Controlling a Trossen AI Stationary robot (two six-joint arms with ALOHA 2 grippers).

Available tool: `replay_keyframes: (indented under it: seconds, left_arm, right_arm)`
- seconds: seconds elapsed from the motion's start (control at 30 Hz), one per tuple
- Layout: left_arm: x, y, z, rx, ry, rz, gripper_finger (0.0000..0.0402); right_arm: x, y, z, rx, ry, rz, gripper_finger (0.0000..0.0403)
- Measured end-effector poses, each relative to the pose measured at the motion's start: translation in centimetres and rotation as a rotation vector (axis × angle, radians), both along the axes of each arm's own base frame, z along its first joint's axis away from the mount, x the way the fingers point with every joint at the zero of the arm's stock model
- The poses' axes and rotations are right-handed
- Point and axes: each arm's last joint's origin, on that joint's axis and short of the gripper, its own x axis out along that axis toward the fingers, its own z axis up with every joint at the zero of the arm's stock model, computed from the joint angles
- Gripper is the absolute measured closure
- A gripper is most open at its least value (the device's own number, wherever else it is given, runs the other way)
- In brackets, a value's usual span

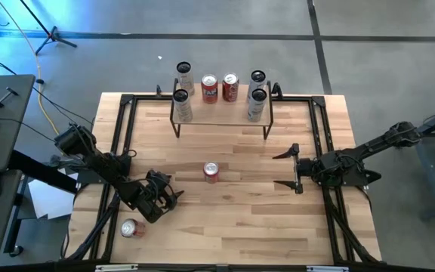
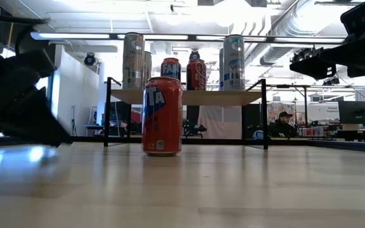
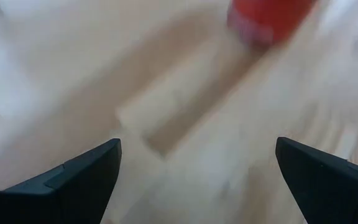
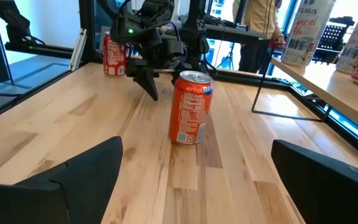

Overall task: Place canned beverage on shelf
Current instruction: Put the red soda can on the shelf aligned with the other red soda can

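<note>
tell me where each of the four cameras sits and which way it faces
High view: overhead, angled down at the table, shelf, both arms.
Low view: tabletop height, facing the orange can with the shelf behind; dark arm parts at both edges.
Left wrist view: on the left arm, facing the tabletop; its open fingers show.
Right wrist view: on the right arm, facing the orange can and left gripper; own fingers open.
Shared: all views show the orange can.

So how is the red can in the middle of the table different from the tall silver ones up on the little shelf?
The red can is short and orange-red; the silver cans are taller, slimmer and pale. The red can stands on the table; the silver cans stand at the ends of the shelf. All stand upright.
</note>
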Motion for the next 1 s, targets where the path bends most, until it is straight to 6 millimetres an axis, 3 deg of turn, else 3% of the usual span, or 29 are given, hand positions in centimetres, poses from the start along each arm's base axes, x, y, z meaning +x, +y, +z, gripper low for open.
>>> replay_keyframes:
  seconds: [0.07, 0.2, 0.53, 0.73, 1.0]
  left_arm:
    - [0.3, 0.3, 0.3, 0.054, -0.083, 0.049, 0.0002]
    - [1.5, 0.1, 1.0, -0.025, -0.302, 0.159, 0.0002]
    - [6.7, -0.2, 5.1, -0.008, -0.472, -0.228, 0.0002]
    - [8.0, 0.2, 5.8, 0.080, -0.474, -0.210, 0.0002]
    - [8.2, 0.5, 5.8, 0.045, -0.485, -0.200, 0.0002]
  right_arm:
    - [0.0, 0.0, 0.0, 0.000, 0.000, 0.000, 0.0003]
    - [0.0, 0.0, 0.0, 0.000, 0.000, 0.000, 0.0003]
    - [0.0, 0.0, 0.0, 0.000, 0.001, 0.000, 0.0003]
    - [0.0, 0.0, 0.0, 0.000, 0.001, 0.000, 0.0003]
    - [0.0, 0.0, 0.0, 0.000, 0.001, 0.000, 0.0003]
